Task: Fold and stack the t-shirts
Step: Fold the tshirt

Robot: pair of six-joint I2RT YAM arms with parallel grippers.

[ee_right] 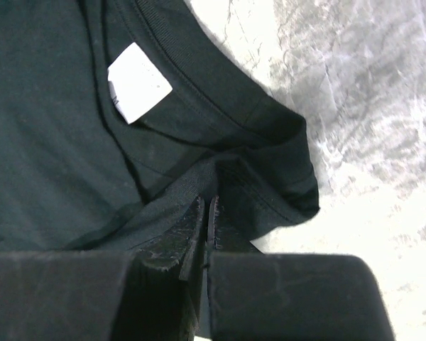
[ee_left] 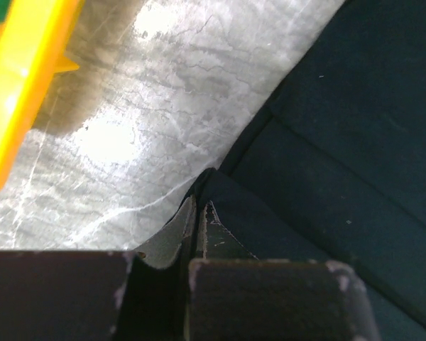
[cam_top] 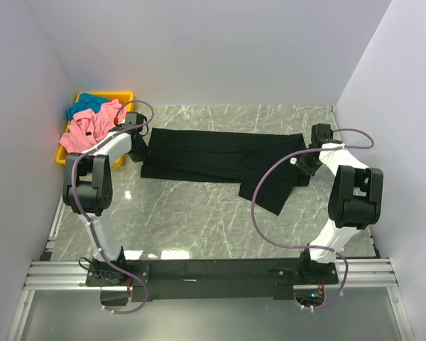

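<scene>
The black t-shirt (cam_top: 220, 158) lies stretched across the marble table, folded into a long band, with a sleeve hanging toward the front right. My left gripper (cam_top: 136, 145) is shut on the black t-shirt's left edge (ee_left: 220, 192). My right gripper (cam_top: 309, 160) is shut on the shirt near its collar (ee_right: 220, 170); a white tag (ee_right: 137, 82) shows inside the neckline. The pink t-shirt (cam_top: 89, 128) and the teal t-shirt (cam_top: 91, 101) lie heaped in the yellow bin (cam_top: 121, 94) at the back left.
The yellow bin's rim (ee_left: 18, 92) is close to the left of my left gripper. White walls enclose the table on the left, back and right. The marble table (cam_top: 199, 220) spreads in front of the shirt.
</scene>
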